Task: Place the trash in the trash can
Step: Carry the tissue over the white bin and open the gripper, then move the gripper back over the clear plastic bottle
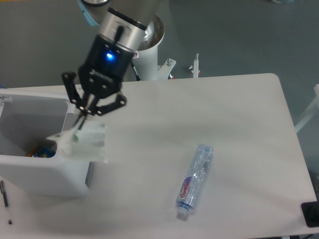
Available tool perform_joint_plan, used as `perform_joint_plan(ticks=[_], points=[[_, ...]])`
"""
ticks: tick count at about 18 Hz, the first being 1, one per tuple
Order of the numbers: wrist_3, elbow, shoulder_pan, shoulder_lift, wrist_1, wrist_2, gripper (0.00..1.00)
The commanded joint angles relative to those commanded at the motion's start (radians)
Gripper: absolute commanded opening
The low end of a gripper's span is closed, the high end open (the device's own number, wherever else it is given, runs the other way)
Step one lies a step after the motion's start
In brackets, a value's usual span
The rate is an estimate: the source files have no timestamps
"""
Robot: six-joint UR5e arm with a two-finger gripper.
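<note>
Large white boxy plastic trash can (37,172) cut off at left edge; crumpled white paper wad (84,141) motion-blurred; black object (310,214) cropped at right edge.

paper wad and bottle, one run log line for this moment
gripper: shut on paper wad | wad: over trash can rim | bottle: lying on table

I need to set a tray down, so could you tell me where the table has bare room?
Bare patches: the table right of the bottle to the far edge, and the middle between bottle and trash can. It is crowded at the left, where the gripper holds the paper wad over the can's rim.
</note>
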Motion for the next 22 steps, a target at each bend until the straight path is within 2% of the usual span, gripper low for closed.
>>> perform_joint_plan(ticks=[6,10,13,15,17,18,19,22], points=[[-0.002,0.000,-0.081,-0.005,0.000,0.000,0.08],[-0.002,-0.002,-0.121,-0.014,0.000,0.000,0.18],[0.003,-0.002,-0.132,-0.017,0.000,0.002,0.56],[0.005,-0.002,-0.132,-0.017,0.000,0.002,0.70],[0.006,-0.002,-0.132,-0.018,0.000,0.006,0.74],[0.005,0.000,-0.132,-0.018,0.000,0.006,0.78],[0.002,0.000,-0.131,-0.018,0.000,0.006,0.87],[-0.002,0.000,-0.115,-0.018,-0.005,0.024,0.94]])
